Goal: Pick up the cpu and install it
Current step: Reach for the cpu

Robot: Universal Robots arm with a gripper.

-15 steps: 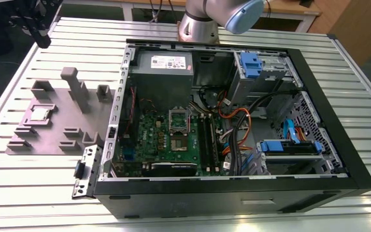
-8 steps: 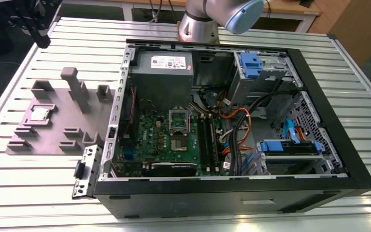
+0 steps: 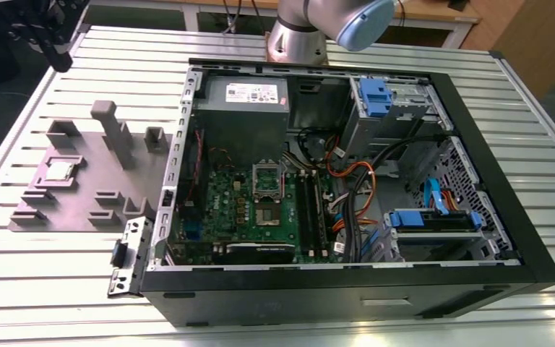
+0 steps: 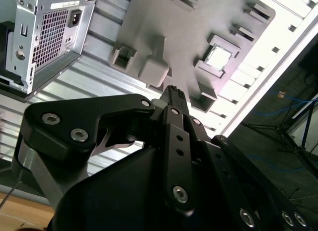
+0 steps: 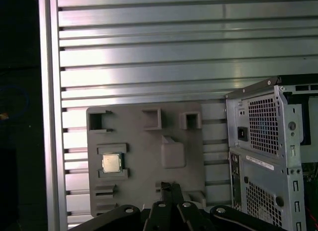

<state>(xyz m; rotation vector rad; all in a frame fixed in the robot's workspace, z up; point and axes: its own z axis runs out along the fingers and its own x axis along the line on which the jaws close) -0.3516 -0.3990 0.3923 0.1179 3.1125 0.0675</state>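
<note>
Gripper point(image 5: 169, 186) is seen pressed together, empty, its base cut off. Cpu point(image 5: 111, 163) is seated in tray point(image 5: 144, 156) recess, well apart from gripper.

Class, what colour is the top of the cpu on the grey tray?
Silvery-grey with a pale rim; the cpu shows best in the first wrist view.

A robotics lab, seemingly. Below the gripper point(image 5: 167, 187), a slatted aluminium bench point(image 5: 149, 52) carries an opened computer case point(image 5: 268, 141) and fixture plate point(image 5: 144, 156).
</note>
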